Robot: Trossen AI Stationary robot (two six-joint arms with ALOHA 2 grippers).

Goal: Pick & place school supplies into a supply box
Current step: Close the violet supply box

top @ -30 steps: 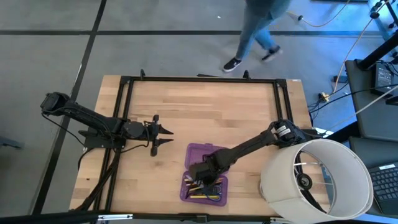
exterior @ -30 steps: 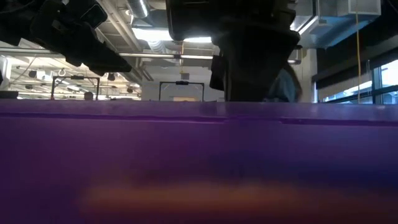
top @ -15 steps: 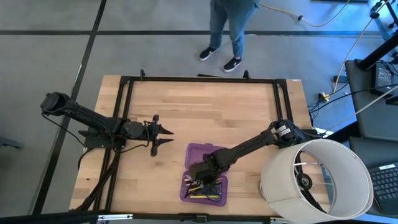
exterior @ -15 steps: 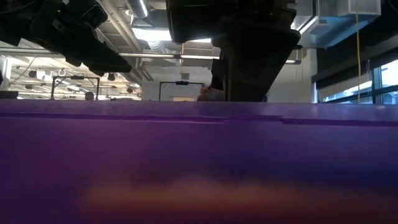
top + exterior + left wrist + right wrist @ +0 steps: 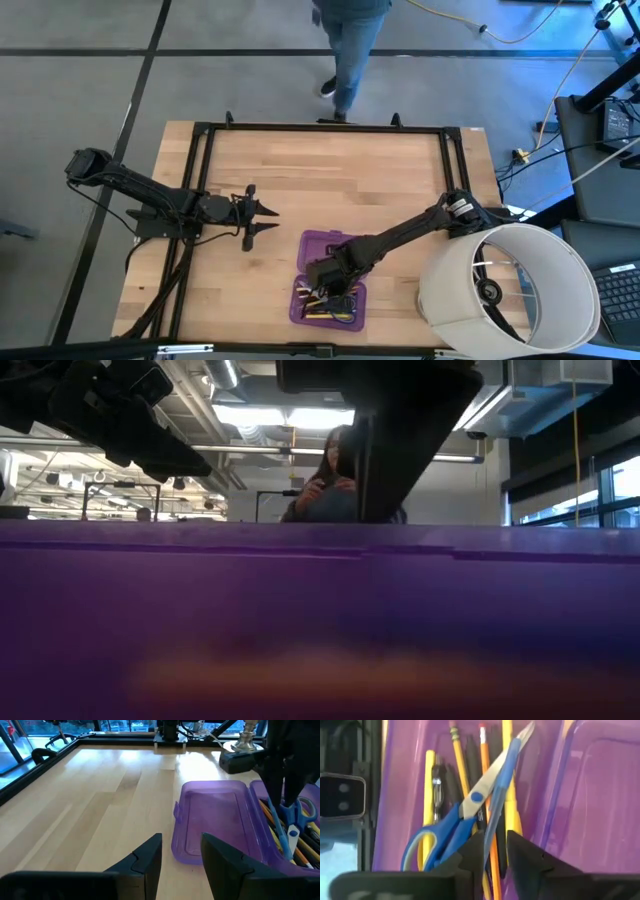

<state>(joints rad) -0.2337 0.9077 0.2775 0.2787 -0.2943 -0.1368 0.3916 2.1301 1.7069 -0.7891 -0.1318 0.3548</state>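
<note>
- My right tool [image 5: 490, 851] hangs low over the near half of the supply box [image 5: 330, 289]; its fingers [image 5: 465, 857] stand slightly apart with a blue pen [image 5: 496, 800] running up through the gap; I cannot tell whether they press on it.
- Just past those fingers lie the blue-handled scissors [image 5: 452, 827], blades shut and slanting across the pile; under them are yellow pencils [image 5: 429, 795], an orange pencil [image 5: 486, 780] and dark pens [image 5: 470, 760], all lengthwise in that same half.
- The supply box lies open on the counter [image 5: 330, 180] near its front edge; the far half holds nothing I can see; seen from my left wrist that half [image 5: 212, 822] is bare purple plastic.
- My left tool [image 5: 262, 218] waits above the counter to the left of the box, well apart from it; its fingers [image 5: 145, 860] are apart and hold nothing.
- A large white cylinder [image 5: 510, 285] sits at the counter's right front corner, beside my right arm.
- Beyond the far edge of the counter a person [image 5: 345, 45] is on the floor; in the low view the person [image 5: 330, 485] shows behind my arm.
</note>
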